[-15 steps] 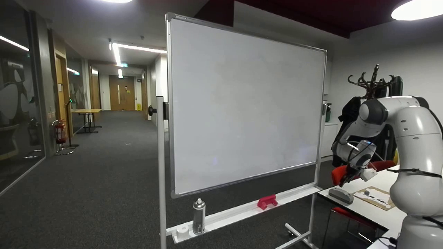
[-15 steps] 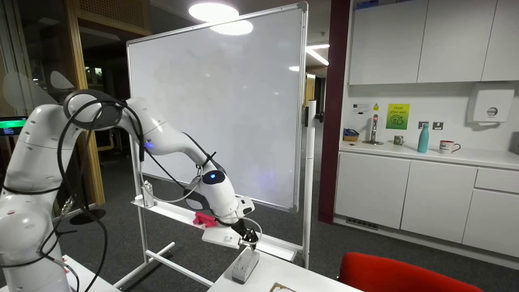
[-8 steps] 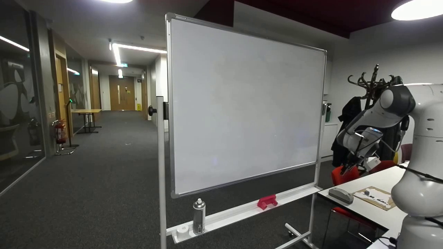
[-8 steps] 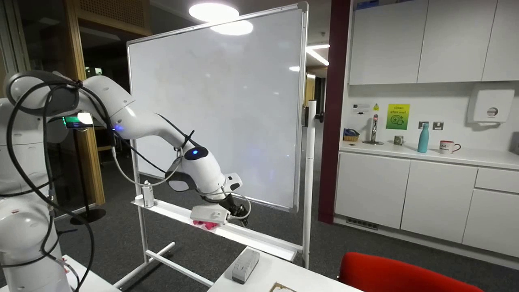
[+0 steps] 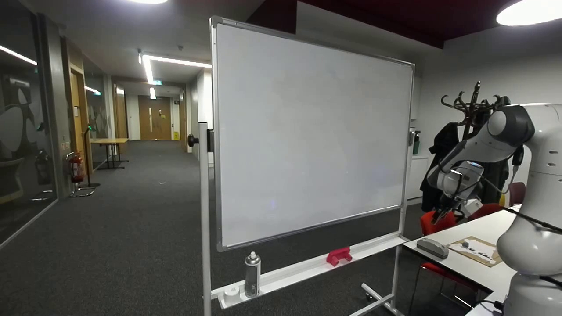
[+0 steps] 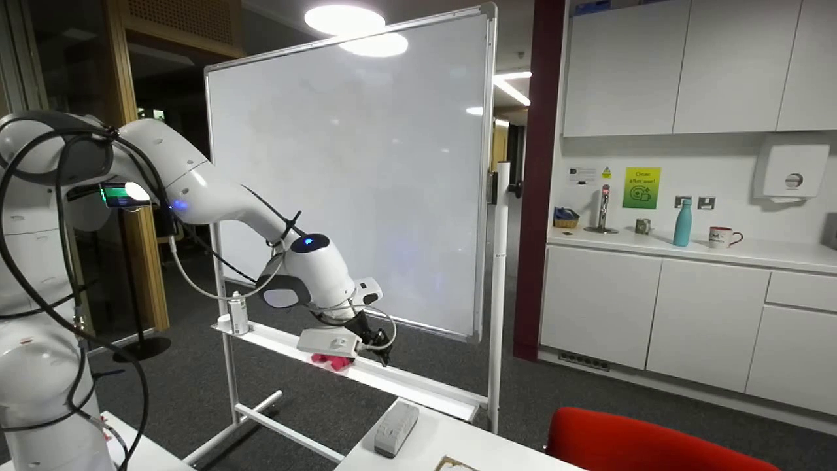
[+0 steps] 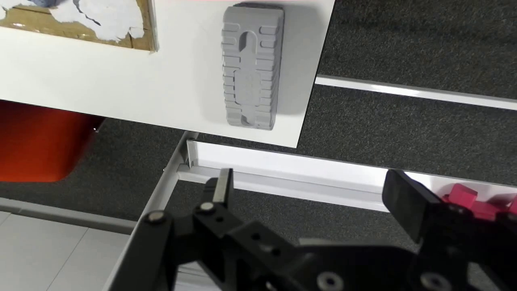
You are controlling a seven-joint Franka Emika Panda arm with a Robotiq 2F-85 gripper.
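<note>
Spread tool point(image 7: 307, 184) hangs seemingly near grey block point(image 7: 251, 70)

On the table point(image 7: 121, 85), a grey block point(image 7: 251, 68) is laid near a corner, apart from some cardboard point(image 7: 76, 24). On the tray point(image 5: 298, 274), a can point(image 5: 252, 276) is set just beside a white cylinder point(image 5: 231, 293); a red object point(image 5: 339, 256) is placed well apart.

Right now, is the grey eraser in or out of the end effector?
Out: the wrist view shows the eraser lying on the table, apart from the end effector, which is open with nothing in its grip.
</note>
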